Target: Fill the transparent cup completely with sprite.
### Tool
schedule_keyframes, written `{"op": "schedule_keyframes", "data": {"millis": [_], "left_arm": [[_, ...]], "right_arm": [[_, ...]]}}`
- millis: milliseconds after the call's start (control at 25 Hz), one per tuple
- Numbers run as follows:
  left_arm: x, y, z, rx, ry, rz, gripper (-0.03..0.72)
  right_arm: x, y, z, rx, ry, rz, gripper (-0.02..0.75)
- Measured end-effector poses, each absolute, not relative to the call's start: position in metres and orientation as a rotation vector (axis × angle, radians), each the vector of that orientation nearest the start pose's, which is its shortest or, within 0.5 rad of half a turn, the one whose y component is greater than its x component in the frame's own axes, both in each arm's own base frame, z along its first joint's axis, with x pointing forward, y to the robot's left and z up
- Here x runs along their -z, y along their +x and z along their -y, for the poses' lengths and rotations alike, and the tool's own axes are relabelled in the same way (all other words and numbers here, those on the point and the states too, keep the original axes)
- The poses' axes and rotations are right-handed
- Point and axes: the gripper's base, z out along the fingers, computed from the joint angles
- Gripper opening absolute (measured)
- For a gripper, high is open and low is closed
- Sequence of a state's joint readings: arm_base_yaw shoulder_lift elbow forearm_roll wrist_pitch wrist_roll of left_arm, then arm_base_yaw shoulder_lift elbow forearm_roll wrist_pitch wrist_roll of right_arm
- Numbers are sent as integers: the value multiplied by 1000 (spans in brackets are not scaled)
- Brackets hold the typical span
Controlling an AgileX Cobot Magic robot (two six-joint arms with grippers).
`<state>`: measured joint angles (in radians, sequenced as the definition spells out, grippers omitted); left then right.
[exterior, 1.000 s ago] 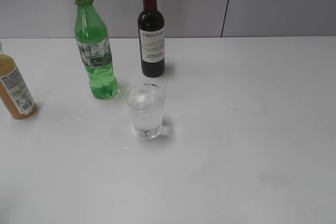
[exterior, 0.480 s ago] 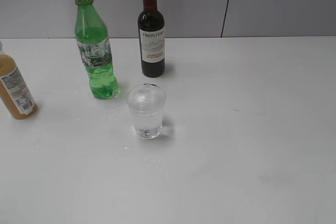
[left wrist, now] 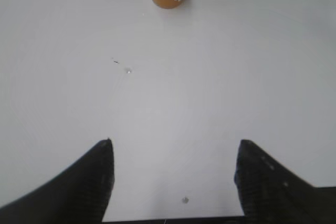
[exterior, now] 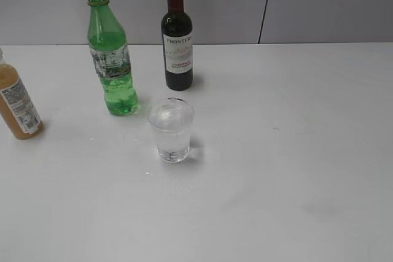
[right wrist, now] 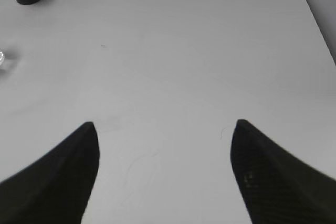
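Clear cup [exterior: 171,130], one, among three bottles; left hand [left wrist: 173,156] and right hand [right wrist: 164,135] spread.

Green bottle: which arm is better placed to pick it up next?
Left, probably. The green bottle stands left of the cup, on that arm's side. Both grippers, left and right, are open and empty.

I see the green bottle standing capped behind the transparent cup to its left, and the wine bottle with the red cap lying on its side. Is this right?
Not quite. The wine bottle is not lying down; it stands upright behind the transparent cup, as the exterior view shows. The rest holds: the green bottle stands capped, behind and left of the cup.
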<state>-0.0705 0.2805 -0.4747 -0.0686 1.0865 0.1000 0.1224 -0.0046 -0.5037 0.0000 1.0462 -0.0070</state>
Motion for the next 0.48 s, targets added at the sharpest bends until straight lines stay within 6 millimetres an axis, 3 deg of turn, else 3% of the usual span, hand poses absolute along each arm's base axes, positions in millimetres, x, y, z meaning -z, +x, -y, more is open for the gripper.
{"op": "schedule_keyframes", "data": {"millis": [480], "left_arm": [[-268, 3, 6, 74, 170, -2134, 552]], "right_arm": [[-279, -5, 1, -73, -131, -2018, 590]]}}
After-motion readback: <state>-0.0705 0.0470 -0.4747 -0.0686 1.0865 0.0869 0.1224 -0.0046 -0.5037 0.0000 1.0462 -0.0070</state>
